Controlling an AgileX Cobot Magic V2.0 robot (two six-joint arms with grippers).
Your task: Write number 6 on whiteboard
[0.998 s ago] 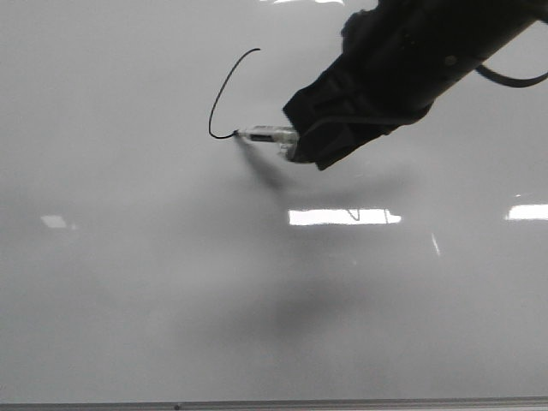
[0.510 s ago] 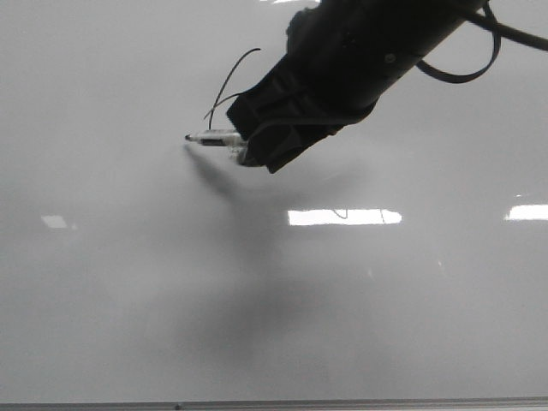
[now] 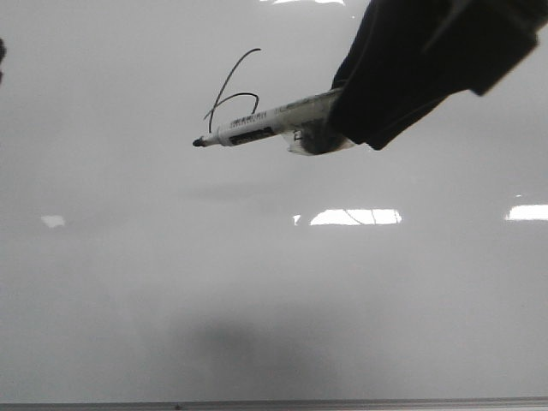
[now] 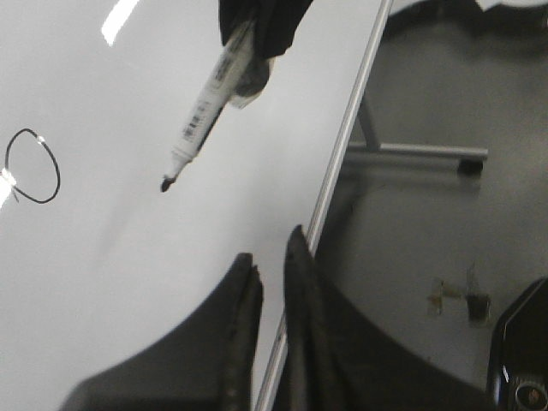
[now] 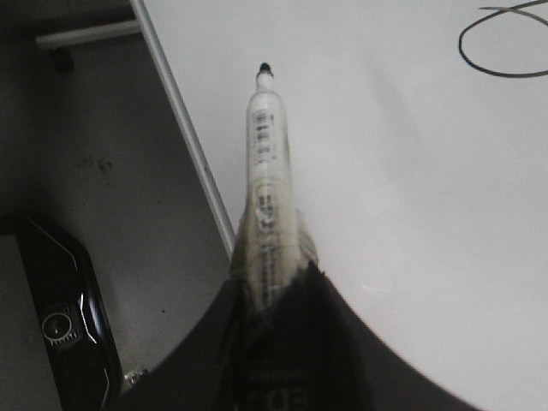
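The number 6 (image 3: pixel 228 80) is drawn in thin black line on the upper middle of the whiteboard (image 3: pixel 257 282). My right gripper (image 3: pixel 347 111) is shut on a white marker (image 3: pixel 257 128), uncapped, black tip pointing left, held off the board below the digit. In the right wrist view the gripper (image 5: pixel 274 295) grips the marker (image 5: pixel 267 163), and the digit's loop (image 5: pixel 505 43) lies beyond the tip. My left gripper (image 4: pixel 272 261) hangs over the board's framed edge, jaws nearly together and empty. That view also shows the marker (image 4: pixel 208 116) and the loop (image 4: pixel 32 167).
The whiteboard's thin metal frame edge (image 4: pixel 342 154) borders a grey floor with a stand leg (image 4: pixel 419 151). A black device (image 5: pixel 68 317) sits on the floor beside the board. Bright light reflections (image 3: pixel 355 217) lie on the board.
The loop of the 6 has been drawn beside the stem. The right gripper with the marker has since lifted off the board, rising up and right toward the camera.
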